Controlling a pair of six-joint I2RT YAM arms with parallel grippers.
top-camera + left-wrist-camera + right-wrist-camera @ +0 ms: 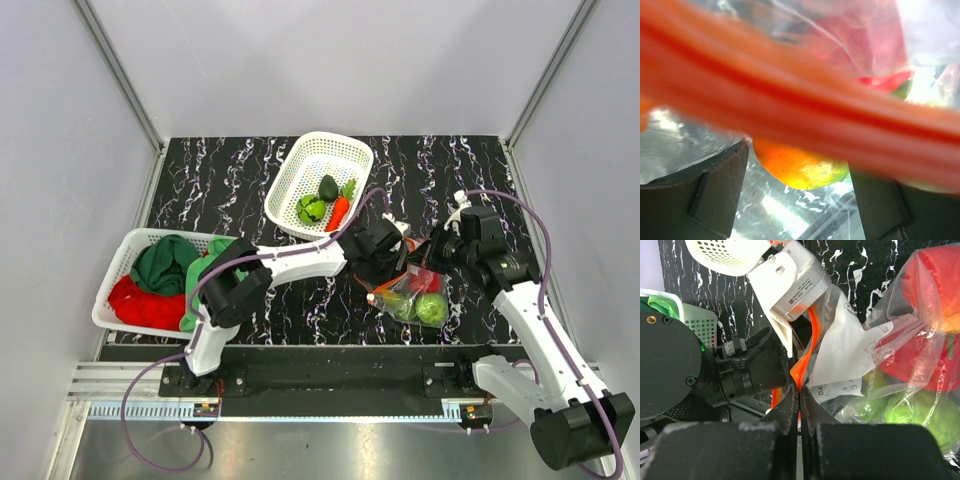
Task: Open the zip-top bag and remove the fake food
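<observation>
Clear zip-top bag (410, 300) — in right gripper (799, 397)

The table (240, 170) is black, veined all over with white like marble. Between the dark grey jaws of the left gripper (797, 162) shows a piece of the fake food (795, 170), orange fading to yellow-green. Just above those jaws runs the red-orange zip strip (790, 105) of the zip-top bag (685, 140), which is clear and glinting. The right gripper (800, 400) is black (its pads look speckled grey), with bright orange strip at its jaw tips and red and lime-green pieces to their right. Beyond both sets of jaws, a white mesh basket (300, 165) holds dark green and bright green pieces and an orange-red carrot (339, 211). Far left of them, a second basket (115, 270), also white, holds a green cloth (165, 262) and a red cloth (145, 305).
</observation>
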